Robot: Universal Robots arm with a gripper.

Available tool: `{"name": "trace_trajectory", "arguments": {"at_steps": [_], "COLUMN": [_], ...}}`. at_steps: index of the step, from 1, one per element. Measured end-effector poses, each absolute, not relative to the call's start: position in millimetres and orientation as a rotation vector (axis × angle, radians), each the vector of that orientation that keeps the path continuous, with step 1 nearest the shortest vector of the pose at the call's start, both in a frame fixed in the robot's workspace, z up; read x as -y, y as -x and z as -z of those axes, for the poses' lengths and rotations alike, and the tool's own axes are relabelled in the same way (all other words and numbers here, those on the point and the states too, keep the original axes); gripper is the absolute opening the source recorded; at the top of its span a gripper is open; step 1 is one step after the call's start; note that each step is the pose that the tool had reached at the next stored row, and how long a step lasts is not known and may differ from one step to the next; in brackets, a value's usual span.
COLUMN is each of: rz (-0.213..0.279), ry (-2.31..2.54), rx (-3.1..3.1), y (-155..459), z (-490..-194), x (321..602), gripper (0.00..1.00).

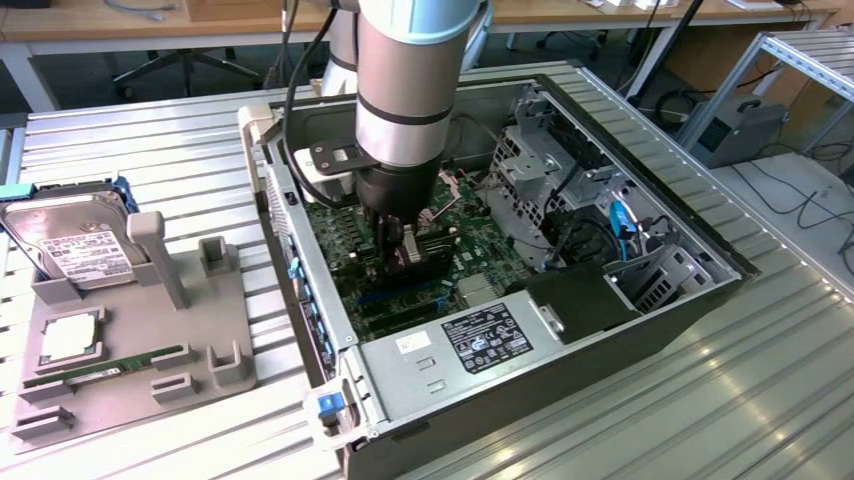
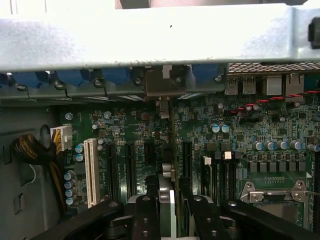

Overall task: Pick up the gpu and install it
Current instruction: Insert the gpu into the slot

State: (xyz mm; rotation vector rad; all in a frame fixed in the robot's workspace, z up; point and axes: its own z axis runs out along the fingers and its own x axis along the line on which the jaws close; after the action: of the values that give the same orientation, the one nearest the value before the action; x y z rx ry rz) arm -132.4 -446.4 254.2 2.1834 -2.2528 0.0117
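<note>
The gpu point(image 2: 173, 150) shows edge-on in the wrist view as a thin dark card running between the black expansion slots of the green motherboard point(image 2: 240, 150). Its silver end bracket point(image 2: 161, 85) sits against the case's rear wall. My gripper point(image 2: 172, 217) is shut on the card, one black finger point(image 2: 145, 217) on each side of it. In the exterior view the gripper point(image 1: 398, 245) is down inside the open computer case point(image 1: 694, 290), holding the gpu point(image 1: 416, 258) upright over the motherboard. I cannot tell whether the card's edge sits in a slot.
A grey parts holder point(image 1: 120, 370) at the exterior view's left carries a silver hard drive point(image 1: 74, 250) and a green memory stick point(image 1: 107, 368). Inside the case are the power supply point(image 1: 467, 345), a drive cage point(image 1: 534, 170), a white slot point(image 2: 91, 170) and the CPU socket point(image 2: 275, 192).
</note>
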Motion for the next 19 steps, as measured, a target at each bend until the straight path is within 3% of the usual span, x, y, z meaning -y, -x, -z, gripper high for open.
{"name": "trace_trajectory", "arguments": {"at_steps": [11, 14, 15, 19], "rz": [-0.011, -0.012, -0.012, -0.014], "ry": [-2.184, -2.183, -2.183, -2.182], "rx": [2.253, 2.253, 2.253, 2.251], "y": [132.4, 132.5, 132.4, 132.4], "z": [-256.2, -256.3, -256.3, -258.5], "x": [445.8, 445.8, 445.9, 445.9], "gripper": [0.27, 0.34, 0.41, 0.41]}}
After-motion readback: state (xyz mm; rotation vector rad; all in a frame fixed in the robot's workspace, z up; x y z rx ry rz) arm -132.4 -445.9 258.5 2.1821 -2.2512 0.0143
